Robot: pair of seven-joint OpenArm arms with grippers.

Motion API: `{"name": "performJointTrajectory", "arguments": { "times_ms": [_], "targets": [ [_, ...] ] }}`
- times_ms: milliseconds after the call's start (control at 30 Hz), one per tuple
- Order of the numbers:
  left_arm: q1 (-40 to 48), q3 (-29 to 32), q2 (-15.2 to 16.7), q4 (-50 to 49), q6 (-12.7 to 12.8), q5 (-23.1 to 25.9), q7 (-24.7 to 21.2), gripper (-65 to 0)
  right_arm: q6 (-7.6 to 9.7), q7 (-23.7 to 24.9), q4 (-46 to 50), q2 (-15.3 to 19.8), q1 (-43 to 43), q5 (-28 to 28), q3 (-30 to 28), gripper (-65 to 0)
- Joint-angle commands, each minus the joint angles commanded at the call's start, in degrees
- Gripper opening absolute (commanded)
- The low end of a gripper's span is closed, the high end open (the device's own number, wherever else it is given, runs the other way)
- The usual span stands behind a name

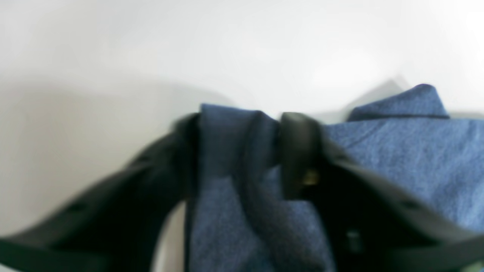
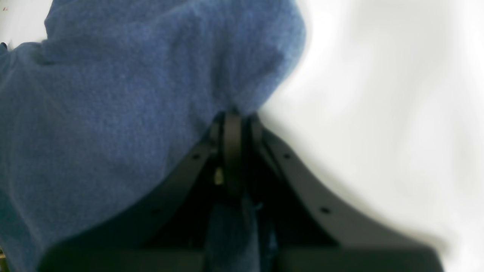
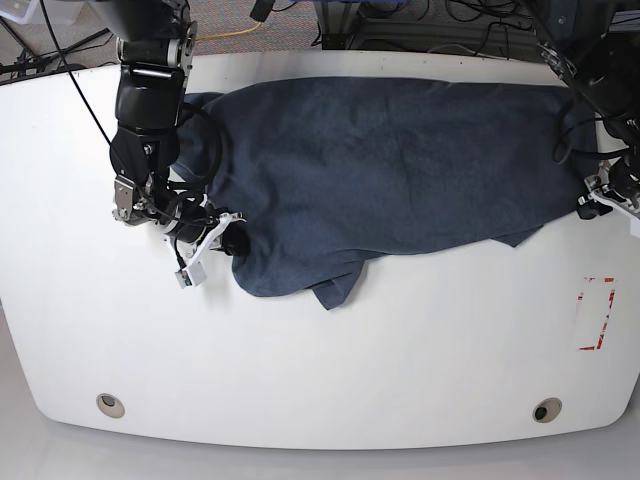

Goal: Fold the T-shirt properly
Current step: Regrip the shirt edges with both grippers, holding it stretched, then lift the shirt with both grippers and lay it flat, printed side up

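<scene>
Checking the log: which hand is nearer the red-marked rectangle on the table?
Left. The left hand grips the T-shirt at the table's edge just above the red-marked rectangle; the right hand holds cloth at the opposite side.

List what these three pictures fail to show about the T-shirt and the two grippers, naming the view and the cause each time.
- Printed lettering: none shows on the T-shirt in any view; it may lie face down.
- Left gripper: blurred in its wrist view; in the base view, small at the right edge, grip unreadable.
- Right gripper: cloth covers its fingertips in the wrist view.
- Collar and far sleeve: base view, lost in folds.
- Red-marked patch: too small to identify.
</scene>
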Motion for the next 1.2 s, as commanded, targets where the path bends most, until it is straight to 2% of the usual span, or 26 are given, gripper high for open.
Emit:
{"name": "performJointTrajectory", "arguments": {
  "times_ms": [67, 133, 167, 300, 467, 567, 633, 800, 933, 1200],
  "targets": [
    [0.3, 0.0, 0.0, 0.3, 0.0, 0.0, 0.0, -54.2, 0.00, 0.0, 0.0, 0.0, 0.0, 0.0, 0.0, -65.0],
    [0.4, 0.0, 0.0, 0.3, 0.0, 0.0, 0.0, -63.6, 0.00, 0.0, 0.0, 0.0, 0.0, 0.0, 0.0, -65.0],
    [0.4, 0.0, 0.0, 0.3, 0.0, 0.0, 0.0, -65.0, 0.00, 0.0, 0.0, 0.0, 0.0, 0.0, 0.0, -65.0],
    [0.4, -0.1, -0.1, 1.0, 0.0, 0.0, 0.0, -64.4, 0.00, 0.0, 0.0, 0.0, 0.0, 0.0, 0.0, -65.0],
    [1.3, 0.0, 0.1, 8.3, 0.0, 0.1, 0.4, -64.6, -0.44, -0.5, 4.6, 0.3, -0.6, 0.0, 0.0, -65.0],
    [1.7, 5.3, 0.2, 12.5, 0.0, 0.1, 0.4, -64.6, -0.53, -1.9, 10.0, 0.5, -0.9, -0.4, 0.0, -65.0],
    [1.7, 8.4, 0.2, 14.9, 0.0, 0.0, 0.4, -64.6, -0.53, -2.6, 12.1, 1.9, -0.8, -0.4, -0.2, -65.0],
    [1.7, 12.0, 0.3, 24.1, 0.0, -0.1, 0.8, -64.6, -0.53, -4.1, 15.2, 3.3, 1.9, -0.4, -0.4, -65.0],
    [0.6, 12.7, 0.4, 32.2, 0.0, -0.4, 4.0, -64.6, -0.53, -5.5, 15.3, 5.5, 5.7, -0.4, -0.4, -65.0],
    [-7.0, 12.5, 0.4, 44.0, 0.7, -0.4, 11.4, -64.6, -0.53, -9.2, 15.3, 8.0, 16.2, -0.4, -0.4, -65.0]
  ]
}}
